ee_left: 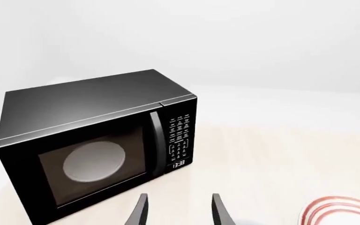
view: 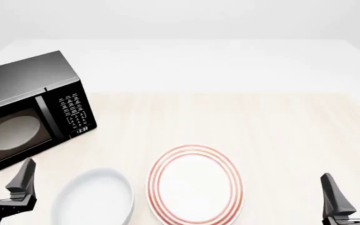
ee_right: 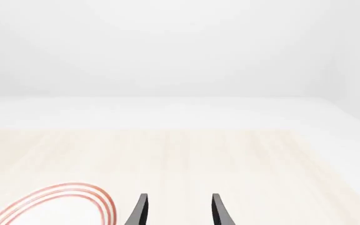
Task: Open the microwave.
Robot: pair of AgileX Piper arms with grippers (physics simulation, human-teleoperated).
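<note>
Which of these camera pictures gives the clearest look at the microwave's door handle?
The left wrist view: the whole microwave shows, its handle upright beside the keypad. The front view cuts the microwave off at the picture's edge. The right wrist view shows only a dark sliver.

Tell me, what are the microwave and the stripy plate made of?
The microwave looks like dark brushed metal, because its top has a soft sheen, and its door window looks like shiny glass or plastic. The plate with red rings looks like smooth white ceramic, maybe plastic. These are computer-made pictures, so I'm guessing.
</note>
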